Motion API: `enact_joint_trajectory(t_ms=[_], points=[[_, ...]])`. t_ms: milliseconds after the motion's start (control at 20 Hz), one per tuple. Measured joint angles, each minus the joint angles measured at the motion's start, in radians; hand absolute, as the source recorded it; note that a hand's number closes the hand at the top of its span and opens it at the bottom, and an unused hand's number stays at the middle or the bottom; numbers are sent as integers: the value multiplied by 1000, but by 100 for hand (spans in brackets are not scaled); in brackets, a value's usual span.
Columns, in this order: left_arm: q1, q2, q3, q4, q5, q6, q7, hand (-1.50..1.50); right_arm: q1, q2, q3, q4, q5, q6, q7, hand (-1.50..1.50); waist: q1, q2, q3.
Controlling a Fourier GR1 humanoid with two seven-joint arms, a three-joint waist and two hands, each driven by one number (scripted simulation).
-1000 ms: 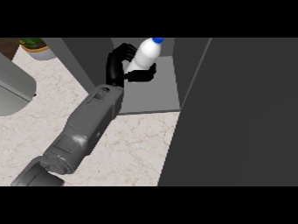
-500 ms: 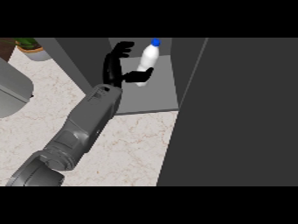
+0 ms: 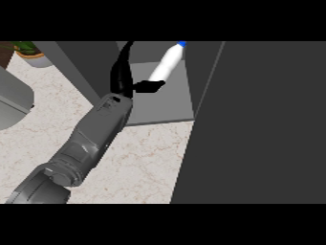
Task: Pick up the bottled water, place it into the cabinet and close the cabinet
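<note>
Head view: the bottled water (image 3: 168, 64) is parked on the cabinet (image 3: 167, 109) shelf, tilted steeply. The robot hand (image 3: 123, 85) is held open just beside it, thumb near the base. Placing doesn't look done yet, so the door probably shouldn't be shut next.

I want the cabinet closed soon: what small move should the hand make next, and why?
Probably draw the left hand back out of the cabinet: its fingers look straight and off the bottled water, which is inside, with only the thumb by its base.
</note>
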Motion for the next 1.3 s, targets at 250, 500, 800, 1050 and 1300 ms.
enact_joint_trajectory(t_ms=[250,500,800,1050,1300], points=[[1,5,13,-16,6,-26,-17,-150,9,-11,4,-2,-4,2,-15,-150,0,1,-1],[24,-6,37,-69,27,-117,-100,150,8,-10,6,-1,-8,1,-19,-150,4,-1,-1],[57,-9,91,-153,97,-312,-216,150,8,-17,9,-7,-10,-7,-3,-150,16,-9,-2],[74,-17,95,-198,140,-457,-259,150,14,-18,3,-10,-12,-15,4,-150,36,-17,-1],[95,-19,47,-243,182,-595,-231,150,30,-30,9,-15,-8,-32,2,-150,46,-20,-1]])
